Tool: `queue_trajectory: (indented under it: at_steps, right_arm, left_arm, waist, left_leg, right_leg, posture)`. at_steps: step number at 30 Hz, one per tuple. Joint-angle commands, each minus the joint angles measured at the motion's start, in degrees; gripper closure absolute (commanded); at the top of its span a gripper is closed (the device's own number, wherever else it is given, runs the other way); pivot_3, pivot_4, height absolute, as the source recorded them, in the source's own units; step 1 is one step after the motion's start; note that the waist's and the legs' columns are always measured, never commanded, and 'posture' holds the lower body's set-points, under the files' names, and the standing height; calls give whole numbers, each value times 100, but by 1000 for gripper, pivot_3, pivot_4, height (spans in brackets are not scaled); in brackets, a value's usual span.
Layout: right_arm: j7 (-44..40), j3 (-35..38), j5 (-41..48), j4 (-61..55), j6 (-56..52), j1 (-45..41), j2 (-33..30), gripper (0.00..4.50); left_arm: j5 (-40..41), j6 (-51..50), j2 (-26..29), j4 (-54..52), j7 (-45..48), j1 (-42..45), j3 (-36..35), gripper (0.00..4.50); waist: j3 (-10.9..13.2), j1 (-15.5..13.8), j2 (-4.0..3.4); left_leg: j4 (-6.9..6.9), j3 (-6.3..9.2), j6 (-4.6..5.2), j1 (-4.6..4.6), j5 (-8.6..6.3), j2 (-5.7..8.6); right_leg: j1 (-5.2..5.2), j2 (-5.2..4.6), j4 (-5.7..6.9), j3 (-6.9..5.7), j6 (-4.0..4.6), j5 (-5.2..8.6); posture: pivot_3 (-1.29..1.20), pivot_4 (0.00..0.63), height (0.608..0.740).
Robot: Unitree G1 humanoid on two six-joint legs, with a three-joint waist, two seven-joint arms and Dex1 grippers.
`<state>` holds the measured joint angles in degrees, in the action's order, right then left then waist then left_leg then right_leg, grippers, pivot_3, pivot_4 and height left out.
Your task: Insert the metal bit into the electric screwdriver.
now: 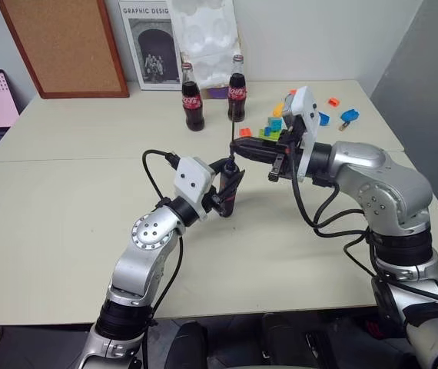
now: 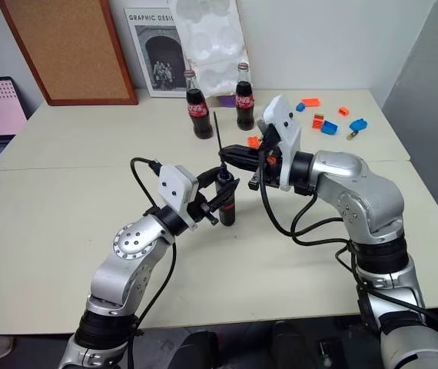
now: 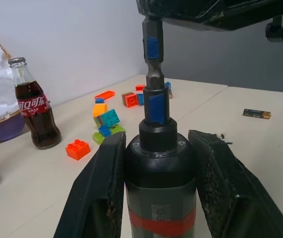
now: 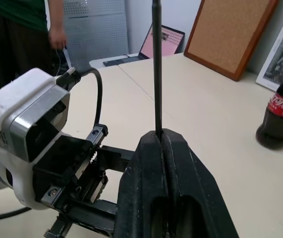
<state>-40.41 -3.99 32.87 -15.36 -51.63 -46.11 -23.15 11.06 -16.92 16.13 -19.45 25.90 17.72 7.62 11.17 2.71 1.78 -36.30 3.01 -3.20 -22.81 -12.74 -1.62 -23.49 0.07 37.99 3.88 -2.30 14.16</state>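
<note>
- The bit (image 2: 217, 132) is very thin; its lower end, with blue bands, is in the nose of the screwdriver (image 2: 226, 201), but how deep it sits is hidden.
- The lower part of the screwdriver is cut off in the left wrist view, under the red band.
- The left gripper (image 2: 223, 195) has its jaws closed on the screwdriver and holds it upright above the table (image 2: 58, 223).
- The right gripper (image 2: 227, 157) has its jaws pressed together on the bit, just above the screwdriver.
- Two cola bottles (image 1: 193, 98) stand behind the arms, near the far edge.
- Toy bricks (image 1: 275, 127) are partly covered by the right arm; more coloured pieces (image 2: 328, 125) and a small battery (image 3: 256, 114) lie further right.
- A cork board (image 1: 64, 44) and a poster (image 1: 149, 48) lean on the wall.
- A laptop (image 4: 160, 42) is on a side table, and a person (image 4: 22, 29) stands near it, seen only in part.
</note>
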Motion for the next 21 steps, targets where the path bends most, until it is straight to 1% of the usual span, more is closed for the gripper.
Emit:
queue_trajectory:
  at_steps: [1,8,15,18,21]
  right_arm:
    - [77,-129,9,73,-289,134,-52,4500]
    - [23,-346,-83,-121,-174,169,-159,4500]
    - [338,-271,125,-363,-598,288,-21,4500]
    - [632,-172,288,-493,-916,376,171,4500]
    - [761,-264,247,-589,-979,531,177,4500]
  left_arm:
    - [-85,10,61,-90,-38,-47,-58,2877]
    - [-89,-17,58,-91,-50,-36,-61,2877]
    - [-96,-21,43,-57,-78,-1,-75,2877]
    - [-106,-2,33,-53,-79,10,-59,2877]
    - [-116,14,29,-32,-77,23,-54,2877]
  waist:
    - [0,7,0]
    - [0,18,0]
    - [-1,19,0]
    - [-3,20,0]
    - [-6,20,-3]
  left_leg:
    - [1,0,0,0,0,0]
    - [11,0,0,2,0,0]
    - [14,0,0,3,0,0]
    - [14,0,0,3,0,0]
    - [16,0,0,3,0,0]
  right_leg:
    - [0,0,-1,0,0,0]
    - [0,0,-6,-1,0,0]
    - [0,0,-6,0,0,0]
    - [0,0,-6,0,0,0]
    - [0,0,-6,1,0,0]
  posture:
    - [0,150,740]
    - [0,150,740]
    - [0,150,740]
    - [0,150,740]
    - [0,150,740]
